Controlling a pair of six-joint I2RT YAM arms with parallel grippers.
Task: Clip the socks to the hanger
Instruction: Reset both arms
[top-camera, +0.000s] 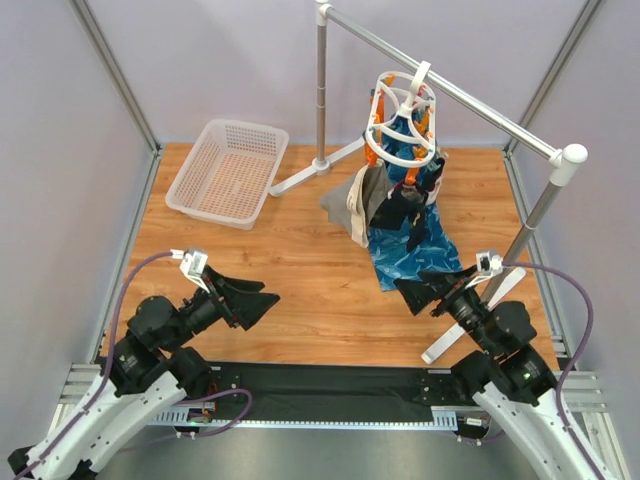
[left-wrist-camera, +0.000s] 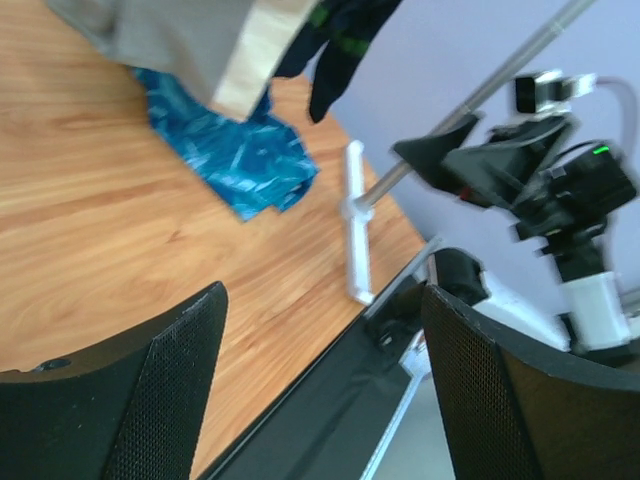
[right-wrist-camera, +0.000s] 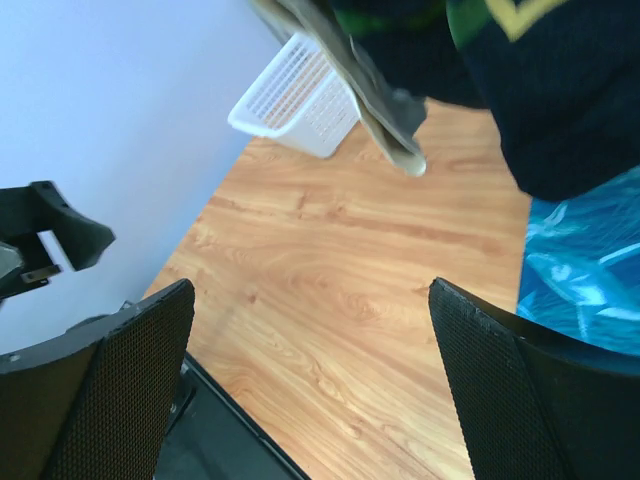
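The white ring hanger (top-camera: 403, 125) hangs by its hook from the grey rail, with orange pegs under its rings. Dark navy socks (top-camera: 412, 205) dangle beneath it, over a bright-blue cloth (top-camera: 412, 255). One sock (right-wrist-camera: 565, 100) fills the upper right of the right wrist view, and a sock tip (left-wrist-camera: 335, 60) shows at the top of the left wrist view. My left gripper (top-camera: 262, 297) is open and empty, high over the wood at the near left. My right gripper (top-camera: 412, 284) is open and empty, just in front of the blue cloth and below the socks.
A grey-beige cloth (top-camera: 362, 200) hangs next to the socks. A white mesh basket (top-camera: 228, 170) stands at the far left. The rail stand's pole (top-camera: 321, 90) and white feet (top-camera: 455, 325) flank the hanger. A black strip runs along the table's near edge (top-camera: 320, 385).
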